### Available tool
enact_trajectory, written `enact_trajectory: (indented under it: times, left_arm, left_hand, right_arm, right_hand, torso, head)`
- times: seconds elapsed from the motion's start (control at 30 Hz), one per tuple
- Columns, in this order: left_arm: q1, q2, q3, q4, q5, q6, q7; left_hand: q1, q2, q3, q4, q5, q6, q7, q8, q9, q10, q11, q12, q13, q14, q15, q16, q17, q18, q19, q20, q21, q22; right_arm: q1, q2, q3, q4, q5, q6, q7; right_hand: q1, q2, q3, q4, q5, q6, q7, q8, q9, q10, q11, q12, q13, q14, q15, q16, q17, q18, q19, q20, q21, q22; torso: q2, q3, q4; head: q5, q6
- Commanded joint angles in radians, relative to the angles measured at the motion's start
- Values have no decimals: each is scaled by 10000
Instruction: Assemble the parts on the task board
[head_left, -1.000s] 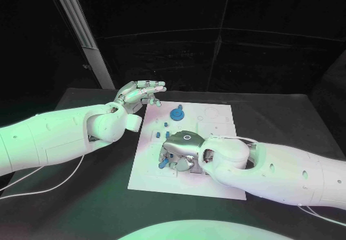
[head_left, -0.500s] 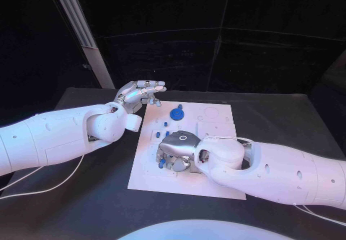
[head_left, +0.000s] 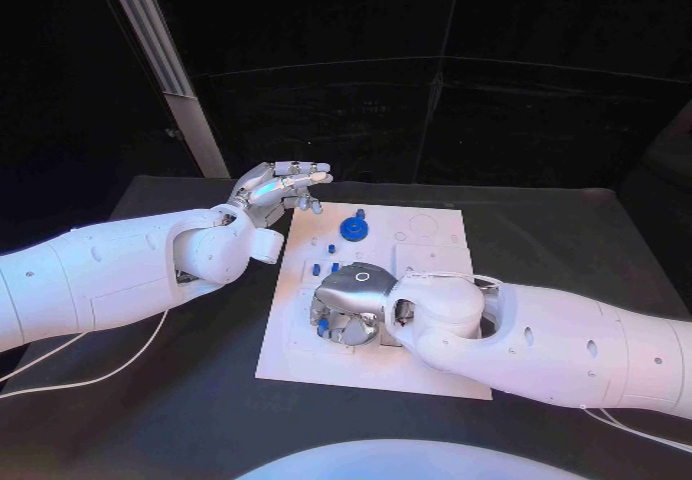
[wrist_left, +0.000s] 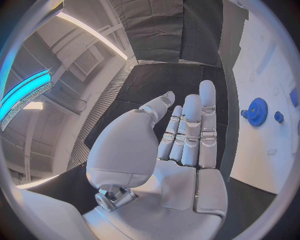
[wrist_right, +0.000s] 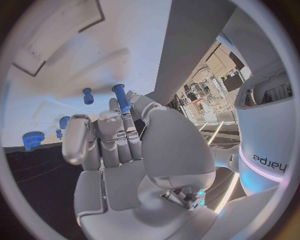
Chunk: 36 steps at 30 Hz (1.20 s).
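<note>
The right robot hand (head_left: 351, 300) pinches a blue peg (wrist_right: 121, 97) over the task board (head_left: 433, 375); the left robot hand (head_left: 278, 186) hovers empty, fingers extended.

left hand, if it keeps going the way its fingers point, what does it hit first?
Probably the black table: the left hand is open above the task board's far left corner, fingers aimed across the far edge, above the blue gear. Depth is unclear.

A black table (head_left: 577, 240) carries the white task board (head_left: 433, 230) at its middle — lying flat.
</note>
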Motion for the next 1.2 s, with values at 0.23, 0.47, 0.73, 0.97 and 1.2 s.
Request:
enact_trajectory:
  times: [0.23,0.47,0.73,0.97,1.2]
  left_arm:
    - [14,-1,8,0,-40,144,-19]
    - [13,-9,7,-27,-40,177,-35]
    - [13,-31,4,-26,-40,219,-52]
    - [12,-139,-11,1,-40,198,-44]
    - [11,-159,-41,45,-40,207,-36]
  left_hand:
    - [-43,81,-85,1,29,-88,17,51,5,-52,-3,70,15,-60,30,48,-13,144,69,8,-61,-17]
    - [-43,81,-85,1,29,-88,17,51,5,-52,-3,70,15,-60,30,48,-13,144,69,8,-61,-17]
    - [-47,89,-95,9,30,-92,17,56,5,-59,-3,80,14,-62,32,51,-18,144,70,10,-67,-23]
    - [-46,93,-99,10,30,-91,15,60,6,-59,-4,85,15,-64,32,52,-20,144,70,10,-69,-25]
    - [-43,100,-106,12,30,-84,11,69,8,-54,-7,99,17,-66,31,54,-23,144,70,11,-74,-30]
  right_arm:
    - [13,-8,2,-4,241,-419,159]
    - [7,-196,1,161,489,-2002,262]
    - [15,-1241,2,699,2017,-3022,716]
    - [210,-3140,5,1558,5873,-3296,1261]
    - [362,-4893,0,2256,6495,-1804,-245]
  right_hand:
    - [34,-94,-1134,157,-43,-1059,111,-7,-1,-1750,243,50,25,-285,148,-1138,-1417,188,-619,164,-878,-1093]
    - [75,-12,-2120,401,-20,-1410,176,-6,8,-2035,270,231,41,-273,178,-1441,-1779,222,-648,189,-1091,-1331]
    - [248,197,-2706,572,33,-1215,225,86,60,-1485,240,704,100,-212,153,-1495,-1840,217,-582,174,-1122,-1356]
    - [186,440,-2938,874,311,-531,-14,373,145,567,-165,1921,558,275,-132,-145,-69,-3,84,-40,-347,-340]
    - [-192,357,-3575,1269,1490,46,-493,1043,379,2070,-736,4588,2819,654,-586,1617,2232,-331,927,-510,744,1105]
  torso:
    - [-5,6,-9]
    - [7,24,-19]
    - [-18,-3,-12]
    - [-84,-17,-147]
    - [-137,-18,-298]
  head:
    - [1,24]
    - [-12,63]
    - [-94,84]
    - [-238,119]
    - [-514,146]
